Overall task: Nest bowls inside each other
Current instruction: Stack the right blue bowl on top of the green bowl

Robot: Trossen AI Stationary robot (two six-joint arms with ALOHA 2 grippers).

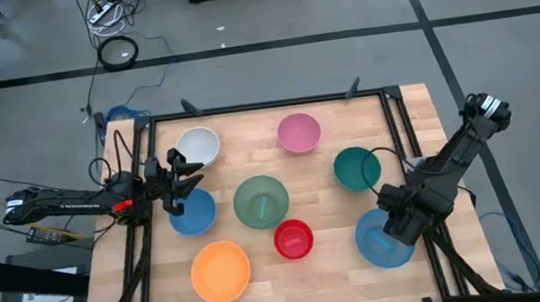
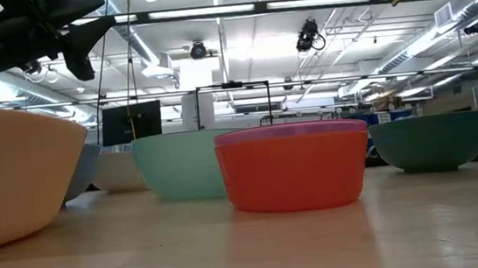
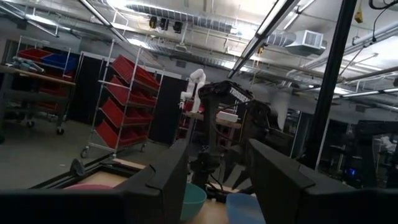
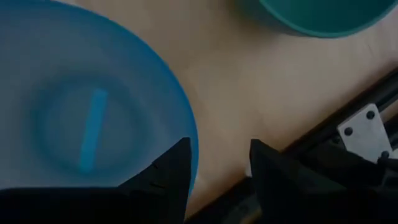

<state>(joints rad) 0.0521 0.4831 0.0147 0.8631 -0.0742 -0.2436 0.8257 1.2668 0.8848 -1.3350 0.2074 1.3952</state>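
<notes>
Eight bowls sat apart on the wooden surface [image 1: 259,142], none inside another. The white bowl [image 1: 197,146] and pink bowl [image 1: 298,132] lay along the far edge, the teal bowl [image 1: 356,167] to the right of centre, and the green bowl [image 1: 260,201] in the middle. The small red bowl [image 1: 293,239] sat just beside the green one, with the orange bowl [image 1: 220,272] at the near left. The left pincer [image 1: 184,175] hung with its fingers apart between the white bowl and the left blue bowl [image 1: 193,213], raised clear of the surface. The right pincer [image 4: 214,168] stood over the rim of the right blue bowl [image 4: 74,118], fingers apart, one on each side of the rim, not clamped on it
</notes>
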